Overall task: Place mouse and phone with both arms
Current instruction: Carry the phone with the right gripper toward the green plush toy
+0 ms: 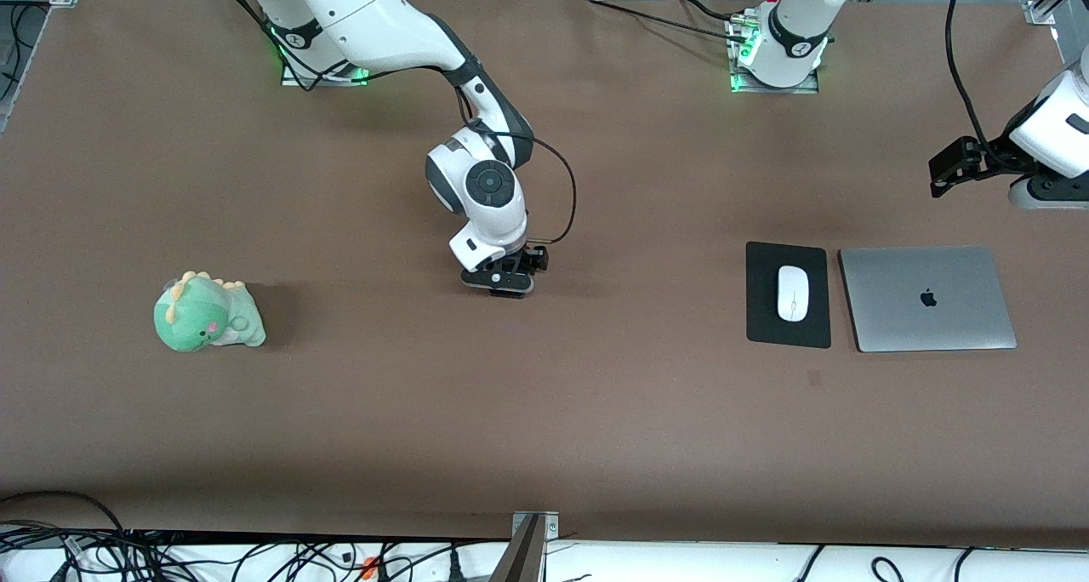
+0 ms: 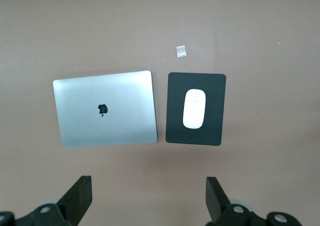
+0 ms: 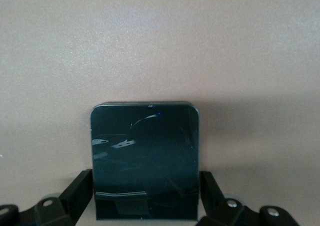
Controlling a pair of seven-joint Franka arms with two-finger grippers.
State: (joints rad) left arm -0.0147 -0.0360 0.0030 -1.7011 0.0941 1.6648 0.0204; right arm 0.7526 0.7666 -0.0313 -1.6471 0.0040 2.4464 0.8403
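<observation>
Mid-desk, toward the bases' edge: right gripper (image 1: 500, 282) low at the surface, fingers (image 3: 75, 191) open around the phone (image 3: 145, 161), one on each long side. Toward left arm's end: mouse (image 1: 792, 293) lies centred on mouse pad (image 1: 766, 310), pad just beside closed laptop (image 1: 927, 298). Left gripper (image 1: 949, 169) waits up over that end, fingers (image 2: 80, 196) wide apart, holding nothing. Green plush (image 1: 207, 313) sits toward right arm's end.
</observation>
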